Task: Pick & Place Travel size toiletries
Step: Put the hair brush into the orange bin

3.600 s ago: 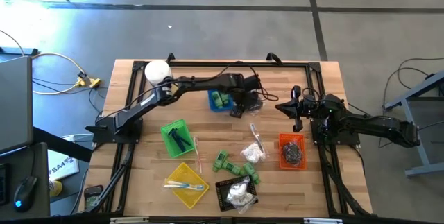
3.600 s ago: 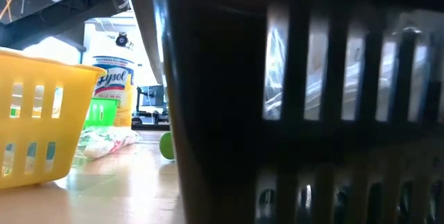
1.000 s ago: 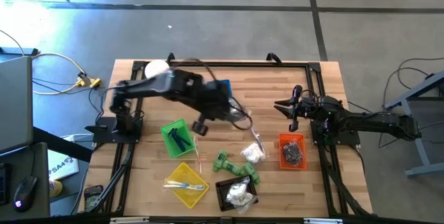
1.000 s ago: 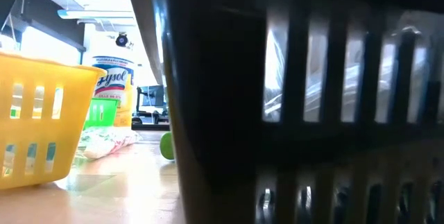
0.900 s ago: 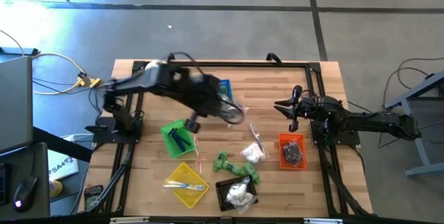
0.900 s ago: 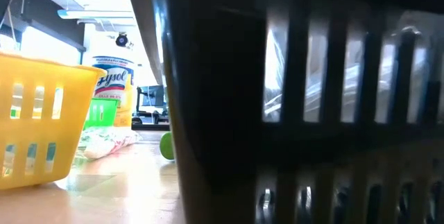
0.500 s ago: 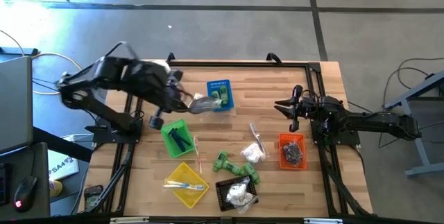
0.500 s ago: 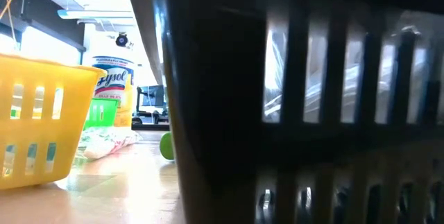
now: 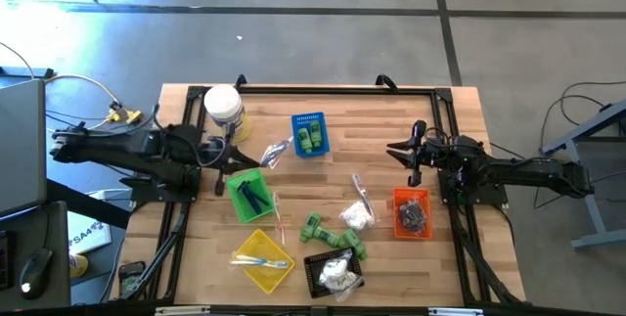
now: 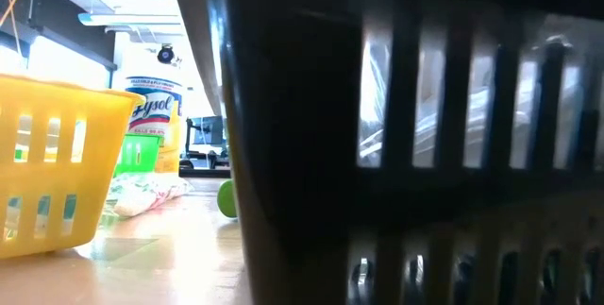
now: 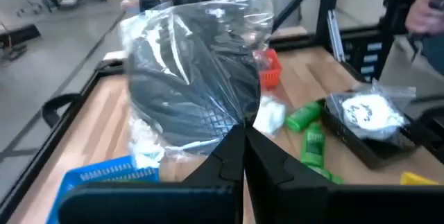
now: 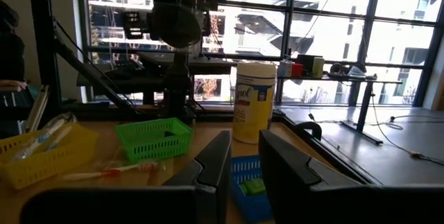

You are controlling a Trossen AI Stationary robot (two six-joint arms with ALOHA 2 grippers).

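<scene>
Looks like mid-carry: the left gripper (image 11: 239, 135) is pinched tight on a clear plastic bag (image 11: 198, 78) with something dark in it, held up above the table's left side just off the green basket (image 9: 246, 195). My guess is the next move is to carry it to mid-table and pass it to the right gripper. Farther off, green bottles (image 9: 333, 236) and a white packet (image 9: 358, 216) lie loose mid-table, and the right gripper (image 9: 415, 153) waits beyond with fingers slightly parted and nothing between them
</scene>
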